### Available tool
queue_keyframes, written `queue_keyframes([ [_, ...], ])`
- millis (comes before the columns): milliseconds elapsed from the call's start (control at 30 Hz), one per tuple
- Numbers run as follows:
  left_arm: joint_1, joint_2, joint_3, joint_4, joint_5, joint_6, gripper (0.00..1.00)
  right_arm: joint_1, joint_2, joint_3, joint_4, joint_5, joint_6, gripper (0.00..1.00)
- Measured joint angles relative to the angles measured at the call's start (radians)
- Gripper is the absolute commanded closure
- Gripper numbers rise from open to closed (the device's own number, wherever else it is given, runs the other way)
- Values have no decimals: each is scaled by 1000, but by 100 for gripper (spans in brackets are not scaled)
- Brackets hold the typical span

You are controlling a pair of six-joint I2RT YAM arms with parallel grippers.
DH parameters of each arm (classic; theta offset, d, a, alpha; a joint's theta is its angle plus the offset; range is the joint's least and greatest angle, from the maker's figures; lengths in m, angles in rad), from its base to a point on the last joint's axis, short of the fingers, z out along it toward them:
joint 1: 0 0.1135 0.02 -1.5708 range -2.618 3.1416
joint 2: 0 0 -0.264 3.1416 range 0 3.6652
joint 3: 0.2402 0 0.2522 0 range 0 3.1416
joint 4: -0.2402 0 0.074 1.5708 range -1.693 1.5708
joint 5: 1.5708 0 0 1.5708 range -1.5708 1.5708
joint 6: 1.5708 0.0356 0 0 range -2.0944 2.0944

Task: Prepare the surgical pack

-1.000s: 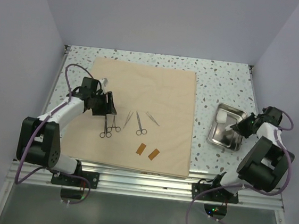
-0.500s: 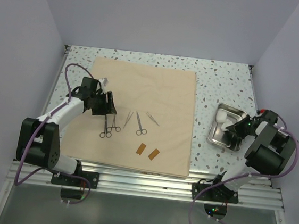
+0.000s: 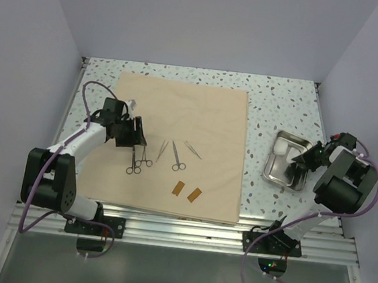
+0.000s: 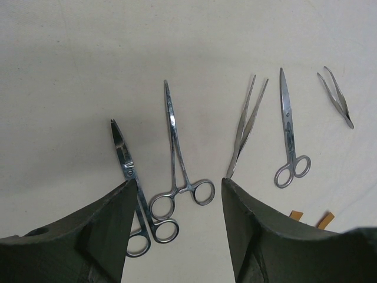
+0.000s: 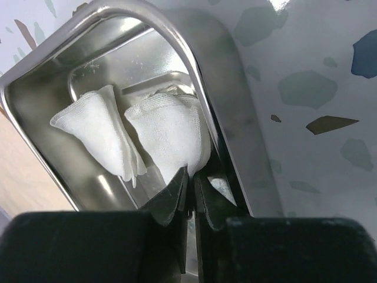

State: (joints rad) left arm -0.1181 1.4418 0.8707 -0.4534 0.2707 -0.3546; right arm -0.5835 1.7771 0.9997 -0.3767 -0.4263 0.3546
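Observation:
The surgical pack (image 3: 199, 109), a large tan cloth, lies flat on the speckled table. Several steel instruments lie on it, among them ring-handled forceps (image 4: 177, 153), scissors (image 4: 288, 135) and tweezers (image 4: 336, 97). My left gripper (image 3: 137, 136) hovers open over the forceps' tips, touching nothing. At the right, my right gripper (image 3: 302, 160) reaches into the steel tray (image 3: 270, 174). Its jaws (image 5: 191, 172) are pinched on the lower edge of a white gauze (image 5: 168, 127). A second white gauze shape (image 5: 97, 127) shows beside it in the tray.
Two small orange-brown tabs (image 3: 178, 188) (image 3: 194, 195) lie near the cloth's front edge. The tray's raised rim (image 5: 194, 53) curves close past the right fingers. White walls enclose the table on three sides.
The right arm's wrist has shifted and moved down at the tray, the jaws just starting to open at the gauze. The left arm and instruments have not moved.

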Motion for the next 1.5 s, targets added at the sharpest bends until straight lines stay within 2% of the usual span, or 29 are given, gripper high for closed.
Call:
queue_keyframes([
  [33, 0, 0, 0, -1, -1, 0, 37, 0, 2, 2, 1, -1, 5, 86],
  [67, 0, 0, 0, -3, 0, 0, 37, 0, 3, 2, 1, -3, 10, 75],
  [133, 0, 0, 0, -5, 4, 2, 36, 1, 2, 6, -2, -14, 26, 61],
  [167, -1, 0, 0, -7, 9, 5, 33, 3, 2, 14, -6, -12, 33, 51],
  [300, -22, -2, 0, -21, 15, 18, 30, 12, -18, 67, -87, 31, 55, 30],
  [500, -82, -43, -1, -59, 26, 34, 29, 70, -108, 261, -356, 227, 77, 25],
  [667, -223, -57, -1, -81, 29, 26, 39, 219, -198, 381, -451, 300, 119, 25],
  [833, -371, -55, -3, -86, 75, 10, 54, 520, -212, 423, -444, 222, 158, 25],
  [900, -405, -55, -19, -77, 101, -3, 54, 617, -212, 426, -440, 169, 160, 25],
  [1000, -445, -52, -68, -60, 150, -32, 46, 722, -216, 417, -434, 113, 155, 25],
  [1033, -456, -51, -87, -52, 164, -47, 40, 739, -227, 396, -421, 99, 153, 25],
  [1133, -486, -42, -136, -18, 197, -86, 39, 754, -281, 296, -403, 64, 150, 25],
  [1300, -521, 2, -156, 43, 214, -137, 43, 755, -333, 180, -408, 33, 150, 25],
  [1500, -546, 48, -156, 108, 216, -182, 48, 767, -352, 156, -402, 11, 143, 25],
])
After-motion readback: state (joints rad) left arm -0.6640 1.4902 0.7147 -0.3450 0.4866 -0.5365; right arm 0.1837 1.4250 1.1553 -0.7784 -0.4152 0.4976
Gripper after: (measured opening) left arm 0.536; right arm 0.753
